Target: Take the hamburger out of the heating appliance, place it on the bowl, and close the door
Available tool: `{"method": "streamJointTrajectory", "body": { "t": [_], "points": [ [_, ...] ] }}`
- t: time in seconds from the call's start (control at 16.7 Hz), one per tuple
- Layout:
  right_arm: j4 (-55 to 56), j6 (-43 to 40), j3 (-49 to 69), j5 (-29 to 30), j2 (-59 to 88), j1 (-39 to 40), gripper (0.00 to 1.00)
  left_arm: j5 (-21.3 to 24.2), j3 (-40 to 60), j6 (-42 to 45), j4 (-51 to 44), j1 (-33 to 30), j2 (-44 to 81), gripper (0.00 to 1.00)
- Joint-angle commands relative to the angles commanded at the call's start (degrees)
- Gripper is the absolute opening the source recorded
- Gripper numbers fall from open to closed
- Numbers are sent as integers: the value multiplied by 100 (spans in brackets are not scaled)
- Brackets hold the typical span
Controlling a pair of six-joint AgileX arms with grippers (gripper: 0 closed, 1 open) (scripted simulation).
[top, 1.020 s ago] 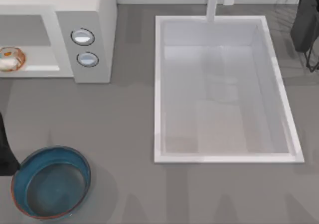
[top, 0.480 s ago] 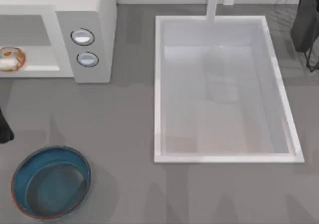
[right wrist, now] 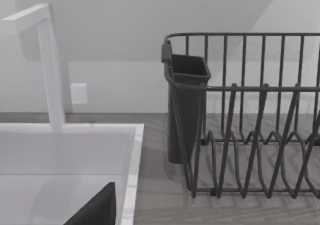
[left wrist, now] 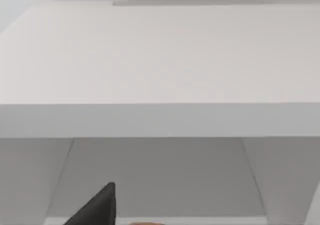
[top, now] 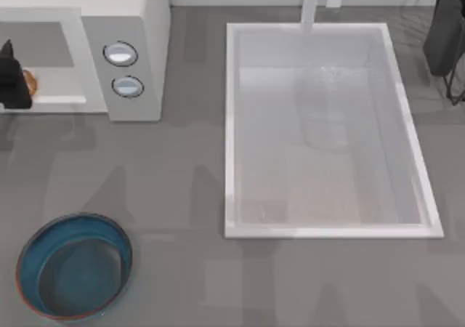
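Sink (top: 327, 229) sat right of centre on grey table (top: 182, 167), faucet (right wrist: 47, 65) at its far edge. Dark wire rack (right wrist: 250, 135) with cup (right wrist: 185, 110) stood beyond sink's right corner.

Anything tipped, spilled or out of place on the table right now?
Nothing stands out. The bowl sits upright at the table's front left, nothing in it. The hamburger lies inside the open heating appliance, mostly hidden by the left claw at its mouth. The sink looks dry, with no spill.
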Motion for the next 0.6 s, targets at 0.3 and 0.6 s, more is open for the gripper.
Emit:
{"method": "streamJointTrajectory", "body": {
  "t": [0.3,0.6],
  "points": [
    [0,0,0,0,0,0,100,239,1121,94,1537,197,3286,100],
    [0,0,0,0,0,0,100,423,1983,167,2718,348,5807,100]
  ]
}}
